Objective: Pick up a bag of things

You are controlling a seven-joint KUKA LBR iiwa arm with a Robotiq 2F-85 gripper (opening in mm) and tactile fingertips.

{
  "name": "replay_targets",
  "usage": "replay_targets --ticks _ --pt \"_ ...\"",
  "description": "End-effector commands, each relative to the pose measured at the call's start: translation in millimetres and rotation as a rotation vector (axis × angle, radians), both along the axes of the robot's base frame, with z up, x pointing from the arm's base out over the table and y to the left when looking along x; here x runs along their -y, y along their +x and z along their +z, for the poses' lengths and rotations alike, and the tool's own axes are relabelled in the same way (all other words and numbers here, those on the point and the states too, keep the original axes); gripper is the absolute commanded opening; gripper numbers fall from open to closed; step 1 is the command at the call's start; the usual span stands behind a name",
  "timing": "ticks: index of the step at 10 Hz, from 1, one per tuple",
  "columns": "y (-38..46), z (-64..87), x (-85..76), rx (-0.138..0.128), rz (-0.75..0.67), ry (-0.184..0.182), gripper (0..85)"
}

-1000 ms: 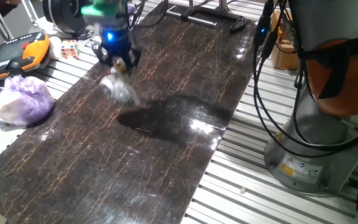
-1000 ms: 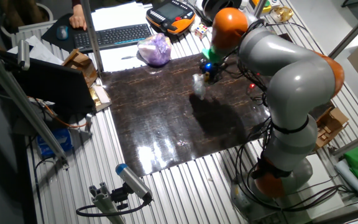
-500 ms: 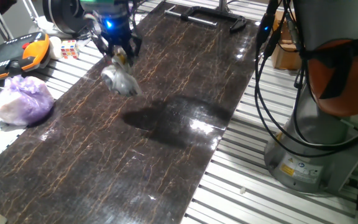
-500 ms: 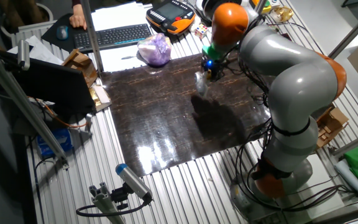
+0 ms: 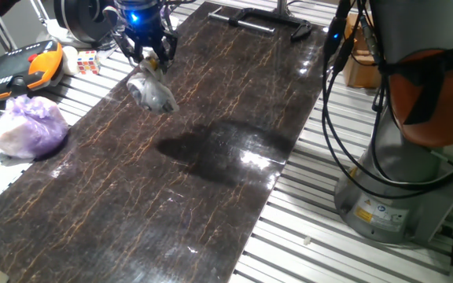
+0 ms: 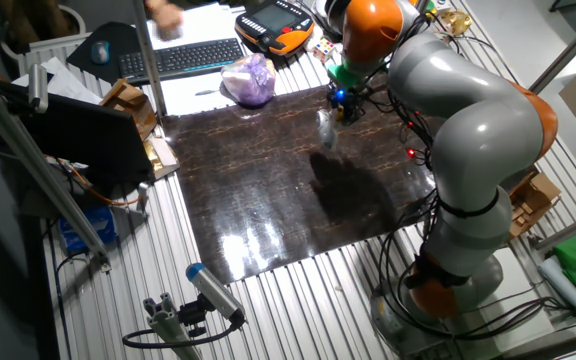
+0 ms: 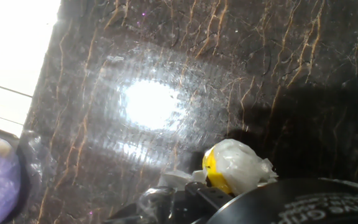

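Pincer (image 5: 149,60) clamped on tied top of bag of things (image 5: 152,91), bag hanging below, clear of worktop (image 5: 211,181). Raise steadily, avoid swing.

A dark marbled mat (image 5: 211,165) with orange veins covers the middle of the slatted aluminium table (image 5: 305,228). A purple-white bag (image 5: 26,126) lies at the mat's edge, partly on the slats. Near it rests an orange and black teach pendant (image 5: 14,69), and a small multicoloured cube (image 5: 87,61) sits just beside the pendant. In the other fixed view, a black keyboard (image 6: 183,57) and a mouse (image 6: 101,51) lie beyond the mat. A brown cardboard box (image 6: 128,100) stands at the mat's corner.
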State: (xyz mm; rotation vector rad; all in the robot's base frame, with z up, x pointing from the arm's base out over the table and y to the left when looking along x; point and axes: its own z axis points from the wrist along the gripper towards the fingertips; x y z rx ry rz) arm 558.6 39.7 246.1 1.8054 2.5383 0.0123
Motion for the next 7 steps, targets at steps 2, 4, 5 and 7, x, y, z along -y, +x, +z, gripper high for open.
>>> replay_targets --ticks 2,4,5,7 --pt "-0.3 0.5 1.1 0.003 0.005 -0.002 0.7" --pt "1.8 -1.0 2.3 0.008 0.013 -0.002 0.7" --pt "2.3 -1.5 2.6 0.008 0.015 -0.002 0.7" --pt "1.8 -1.1 2.9 0.008 0.016 0.001 0.7"
